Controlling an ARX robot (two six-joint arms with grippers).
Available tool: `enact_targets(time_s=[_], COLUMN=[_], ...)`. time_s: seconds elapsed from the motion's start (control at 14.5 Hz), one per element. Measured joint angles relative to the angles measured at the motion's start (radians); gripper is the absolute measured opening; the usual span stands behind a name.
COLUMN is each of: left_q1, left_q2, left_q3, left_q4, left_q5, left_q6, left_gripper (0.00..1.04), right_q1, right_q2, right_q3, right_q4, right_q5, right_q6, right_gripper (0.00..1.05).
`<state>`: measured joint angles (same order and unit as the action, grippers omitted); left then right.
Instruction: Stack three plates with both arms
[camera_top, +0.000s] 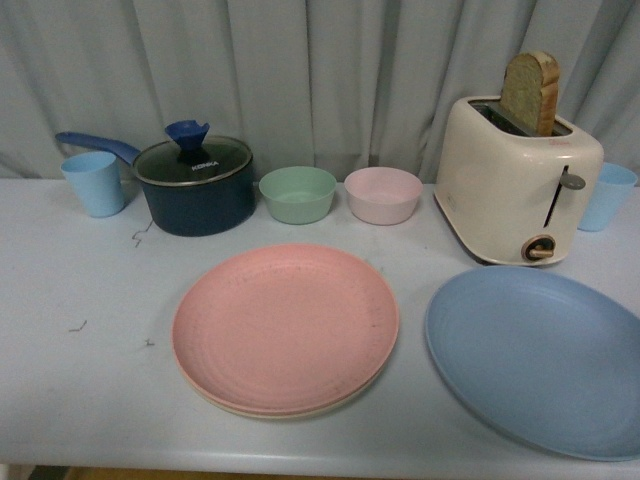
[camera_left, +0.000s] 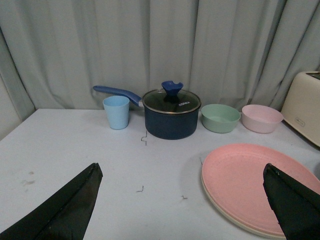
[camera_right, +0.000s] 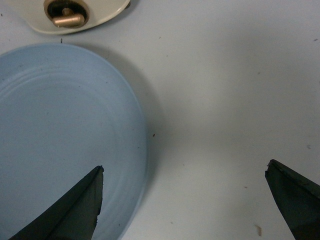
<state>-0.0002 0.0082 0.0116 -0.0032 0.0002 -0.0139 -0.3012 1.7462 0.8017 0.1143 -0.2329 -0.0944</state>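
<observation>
The pink plate (camera_top: 285, 325) lies on top of the beige plate (camera_top: 300, 411), of which only a thin rim shows, at the table's front middle. The blue plate (camera_top: 540, 355) lies alone to the right, in front of the toaster. Neither arm shows in the front view. My left gripper (camera_left: 182, 172) is open and empty above the table, with the pink plate (camera_left: 250, 185) by one fingertip. My right gripper (camera_right: 184, 170) is open and empty over the blue plate's (camera_right: 60, 140) rim and the bare table beside it.
Along the back stand a light blue cup (camera_top: 95, 183), a dark blue lidded saucepan (camera_top: 195, 185), a green bowl (camera_top: 297, 194), a pink bowl (camera_top: 383, 194), a cream toaster (camera_top: 515, 180) holding a bread slice, and another blue cup (camera_top: 607, 196). A curtain hangs behind.
</observation>
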Motion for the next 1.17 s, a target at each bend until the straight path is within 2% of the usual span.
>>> enact_targets(time_s=[0.41, 0.62, 0.69, 1.03, 1.17], left_q1=[0.0, 0.0, 0.0, 0.0, 0.0], left_q2=[0.0, 0.0, 0.0, 0.0, 0.0], left_q3=[0.0, 0.0, 0.0, 0.0, 0.0], left_q4=[0.0, 0.0, 0.0, 0.0, 0.0], left_q5=[0.0, 0.0, 0.0, 0.0, 0.0], left_q6=[0.0, 0.0, 0.0, 0.0, 0.0], left_gripper=[0.98, 0.98, 0.98, 0.98, 0.98], right_q1=[0.131, 0.158, 0.158, 0.163, 0.154], right_q2=[0.238, 0.304, 0.321, 0.365, 0.345], right_q3=[0.089, 0.109, 0.119, 0.151, 0.133], right_q4=[0.096, 0.122, 0.124, 0.126, 0.142], right_q5=[0.101, 0.15, 0.163, 0.182, 0.156], right_q6=[0.019, 0.024, 0.026, 0.027, 0.045], right_gripper=[0.98, 0.98, 0.94, 0.32, 0.12])
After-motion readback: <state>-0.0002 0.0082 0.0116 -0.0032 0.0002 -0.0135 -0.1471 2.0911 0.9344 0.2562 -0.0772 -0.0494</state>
